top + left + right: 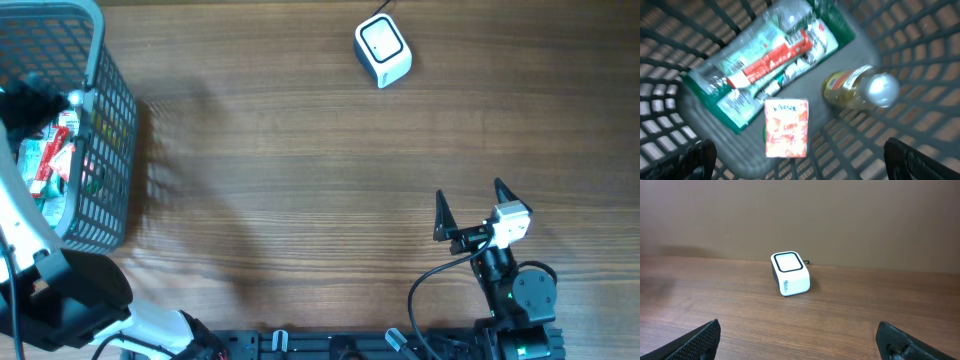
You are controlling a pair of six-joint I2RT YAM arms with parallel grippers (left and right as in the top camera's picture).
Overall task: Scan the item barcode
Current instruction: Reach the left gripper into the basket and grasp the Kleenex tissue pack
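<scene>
The white barcode scanner (383, 50) sits at the far side of the table, and it also shows in the right wrist view as the scanner (789, 273) straight ahead. My left gripper (807, 167) hangs open inside the grey basket (100, 60), above its contents and holding nothing. Below it lie a small red and white box (786, 127), a green and red packet (765, 60) and a bottle (860, 90) with a silver cap. My right gripper (468, 192) stands open and empty near the table's front right, well short of the scanner.
The basket's mesh walls (920, 75) surround the left gripper on all sides. Bare wooden table (300, 170) lies between the basket and the scanner. A thin cable leaves the scanner's back.
</scene>
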